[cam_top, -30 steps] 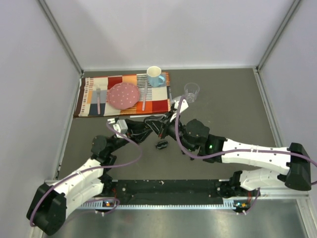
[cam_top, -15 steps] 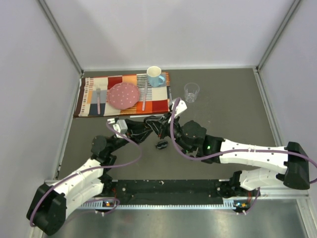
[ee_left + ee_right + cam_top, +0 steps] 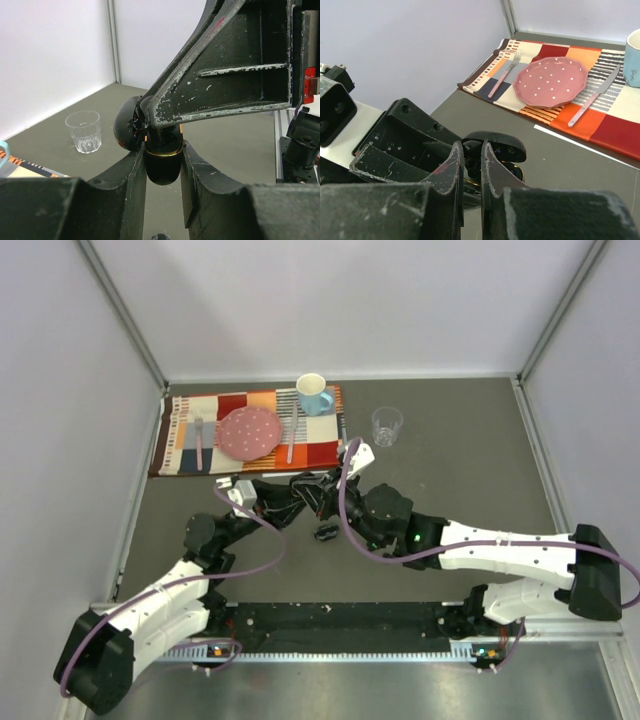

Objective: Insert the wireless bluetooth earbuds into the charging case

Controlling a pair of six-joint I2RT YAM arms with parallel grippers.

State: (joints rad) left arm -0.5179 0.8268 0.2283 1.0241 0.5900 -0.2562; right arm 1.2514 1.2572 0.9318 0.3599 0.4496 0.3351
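My left gripper (image 3: 300, 498) (image 3: 163, 150) is shut on the black charging case (image 3: 162, 167), which has a gold rim. Its lid (image 3: 126, 131) stands open to the left. My right gripper (image 3: 328, 490) (image 3: 473, 150) reaches in level from the right to the open case. Its fingers (image 3: 220, 85) are nearly closed on a small glossy black earbud (image 3: 473, 156) right at the case mouth. The lid also shows in the right wrist view (image 3: 502, 145). The other earbuds are not clearly visible.
A small black item (image 3: 326, 532) lies on the table just below the grippers. A clear glass (image 3: 387, 425) (image 3: 84, 131) stands at the back right. A striped placemat (image 3: 190, 445) holds a pink plate (image 3: 249, 432), fork, knife and blue mug (image 3: 314, 394).
My right arm has shifted a little to the left, bringing its gripper closer over the case. The left arm and the case have stayed put.
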